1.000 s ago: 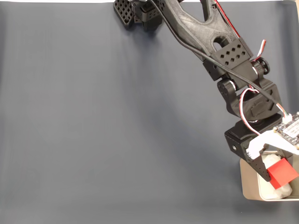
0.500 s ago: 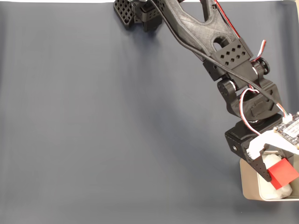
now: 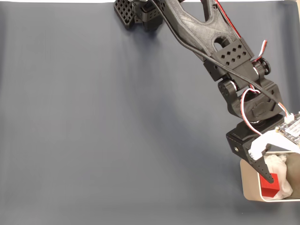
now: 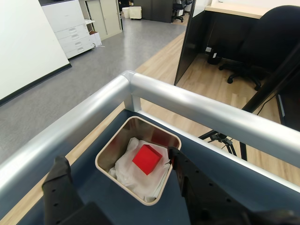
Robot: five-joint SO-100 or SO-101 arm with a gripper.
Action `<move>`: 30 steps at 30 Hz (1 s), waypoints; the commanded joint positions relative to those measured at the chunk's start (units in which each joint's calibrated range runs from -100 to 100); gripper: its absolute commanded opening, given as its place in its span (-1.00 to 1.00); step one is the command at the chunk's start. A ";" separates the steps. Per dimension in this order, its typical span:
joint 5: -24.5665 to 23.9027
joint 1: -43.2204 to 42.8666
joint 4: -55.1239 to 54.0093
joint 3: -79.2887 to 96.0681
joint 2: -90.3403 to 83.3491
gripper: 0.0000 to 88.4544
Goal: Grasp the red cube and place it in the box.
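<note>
A: Alt text, quick. Where's the red cube [image 4: 146,159]?

B: Inside the box [image 4: 106,153], lying on the white padding [image 4: 136,178], approx centred in the wrist view. In the fixed view it sits low in the box at the bottom right of the picture, w/ the dark fingertip [image 3: 267,176] partly over it.

A: And the end effector [image 4: 117,173]?

B: Released. Its 2 dark fingers stand well apart in the wrist view, 1 at lower left, 1 just right of the box, nothing between them. The cube looks free of both.

A: So what's the step in hand?

B: I'd judge it's the retreat; the drop seems done. To do it well: keep the fingers spread, lift straight up 1st, then swing away over the dark blue table [image 3: 117,131]. A sideways pull-out risks catching the thin box wall or dragging the padding, which could tip the cube out.

A: Anything else nearby?

B: A silver rail [image 4: 197,105] along the table edge, office floor beyond.
</note>
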 commanded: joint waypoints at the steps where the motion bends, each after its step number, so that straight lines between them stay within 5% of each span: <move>1: 0.44 0.23 -0.99 -1.85 -1.99 0.07; 30: 0.24 0.51 -2.38 -0.85 -2.95 0.07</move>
